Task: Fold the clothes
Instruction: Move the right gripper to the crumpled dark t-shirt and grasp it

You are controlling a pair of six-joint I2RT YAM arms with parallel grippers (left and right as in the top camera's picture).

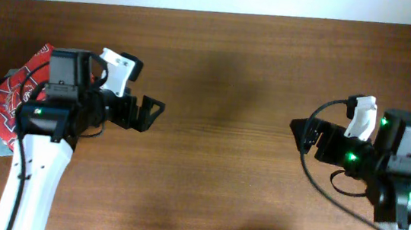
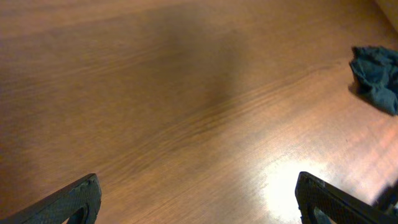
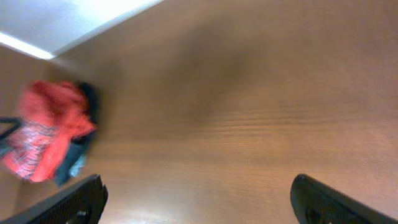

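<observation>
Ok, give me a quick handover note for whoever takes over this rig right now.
Left end effector: open, empty, over the table.
Right end effector: open, empty too.
Dark garment: crumpled on the table, seen only at the right edge of the left wrist view, not gripped.
Red shirt: folded on the stack at the table's left side, part of the job.
Done: red shirt and the garments under it folded and stacked. Left: grasp, spread and fold the dark garment.
</observation>
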